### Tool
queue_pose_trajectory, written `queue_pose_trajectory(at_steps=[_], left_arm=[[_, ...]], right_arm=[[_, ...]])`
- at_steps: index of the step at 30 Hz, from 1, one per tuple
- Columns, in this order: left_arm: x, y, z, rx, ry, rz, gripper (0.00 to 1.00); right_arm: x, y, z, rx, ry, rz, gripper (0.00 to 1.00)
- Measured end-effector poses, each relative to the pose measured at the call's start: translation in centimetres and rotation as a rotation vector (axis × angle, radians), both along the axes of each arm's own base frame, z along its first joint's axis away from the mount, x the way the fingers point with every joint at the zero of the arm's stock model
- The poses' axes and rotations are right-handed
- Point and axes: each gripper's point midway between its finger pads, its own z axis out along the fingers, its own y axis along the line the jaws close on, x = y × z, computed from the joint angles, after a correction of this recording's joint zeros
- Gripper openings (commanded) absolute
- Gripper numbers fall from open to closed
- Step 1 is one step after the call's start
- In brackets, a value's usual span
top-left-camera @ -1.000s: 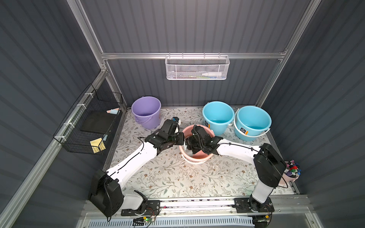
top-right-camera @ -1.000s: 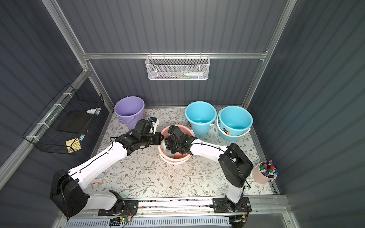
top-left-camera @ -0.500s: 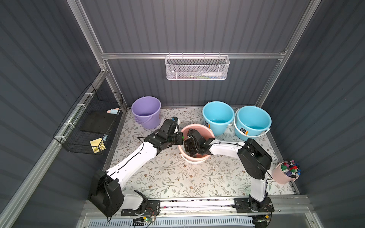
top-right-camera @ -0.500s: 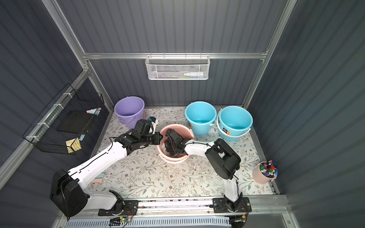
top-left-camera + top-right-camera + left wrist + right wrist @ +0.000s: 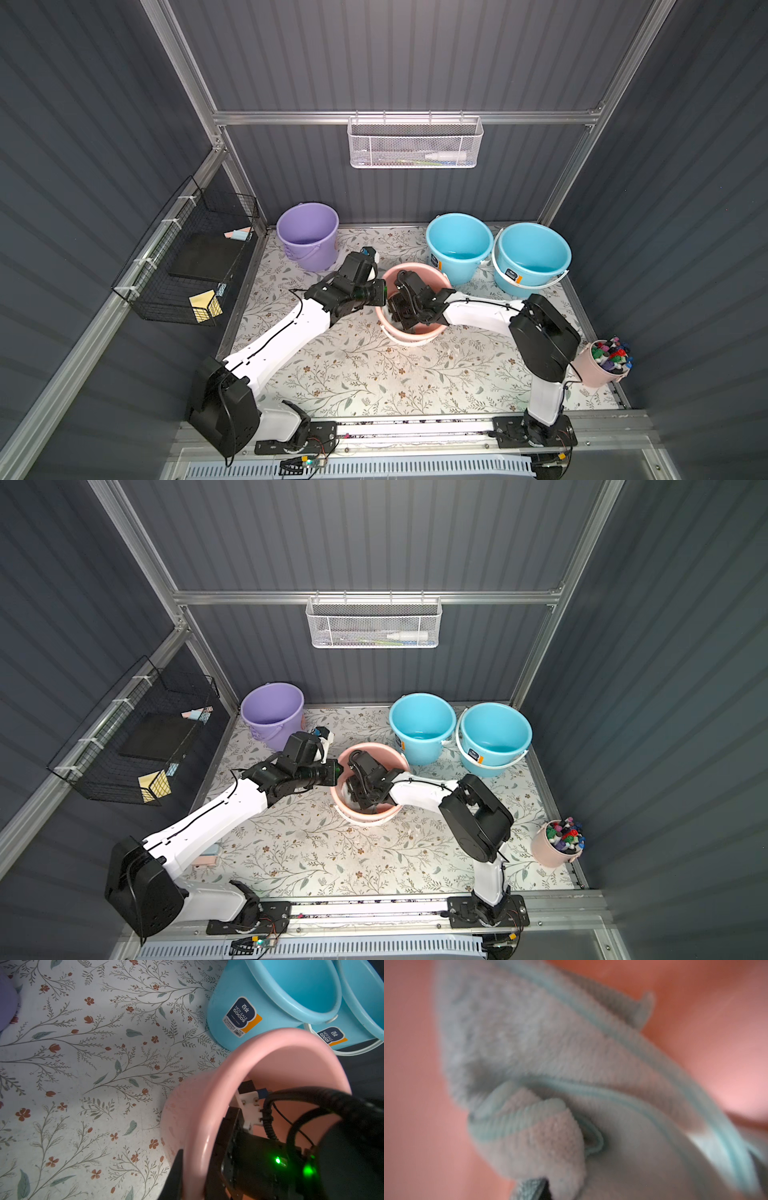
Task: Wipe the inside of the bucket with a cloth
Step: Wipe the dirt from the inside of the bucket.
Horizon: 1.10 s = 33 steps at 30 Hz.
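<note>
Dark ribbed walls enclose a floral mat point(image 5: 374, 374) on which the pink bucket point(image 5: 415, 266) stands upright. Blue buckets point(image 5: 459, 245) are set just behind it, and a purple bucket point(image 5: 307, 232) stands well behind it on the left arm's side.

The bucket's rim is pinched by the left gripper point(image 5: 194, 1162), with one finger seen outside the wall and the other inside, so the bucket is judged to be steadied. The right gripper point(image 5: 401, 318) is sunk inside the bucket. Its fingertips are hidden in both top views, but it is taken to be closed on the cloth point(image 5: 550, 1053), which is bunched close before the right wrist camera against the pink inner wall. A pale fold of it is glimpsed in a top view point(image 5: 347, 791), low against the wall nearest the left gripper.

The cloth is judged soft, light and limp: loose folds can be expected to collapse and trail rather than push. It is best held by a thick bunch, so that a pad of terry projects past the fingertips; the thin hemmed edge could slip free.

The bucket is judged light, smooth and thin-walled, and liable to slide or tip under sideways pressure. The rim is the firmest place for it to be held.
</note>
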Motion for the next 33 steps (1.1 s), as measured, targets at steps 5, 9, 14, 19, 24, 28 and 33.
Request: queue_pose_trajectory(at_steps=[5,9,14,19,24,28,33], left_arm=[[0.0,0.0,0.2,0.000,0.000,0.000,0.00],[0.1,0.0,0.4,-0.002,-0.004,0.000,0.00],[0.1,-0.1,0.4,-0.004,-0.005,0.001,0.00],[0.1,-0.1,0.6,-0.004,-0.008,-0.001,0.00],[0.1,-0.1,0.5,-0.001,-0.006,-0.002,0.00],[0.1,-0.1,0.8,0.001,-0.009,-0.006,0.00],[0.2,-0.3,0.6,0.002,-0.006,-0.016,0.00]], right_arm=[[-1.0,-0.6,3.9,0.008,-0.053,0.036,0.00],[-1.2,-1.0,6.4,-0.005,-0.116,0.065,0.00],[-1.4,-1.9,8.4,-0.048,-0.214,0.122,0.00],[-0.8,-3.3,10.4,-0.170,-0.401,0.240,0.00],[-0.4,-5.1,13.4,-0.337,-0.705,0.433,0.00],[-0.4,-6.4,15.1,-0.538,-0.985,0.645,0.00],[-0.6,-6.9,14.9,-0.822,-1.262,0.965,0.00]])
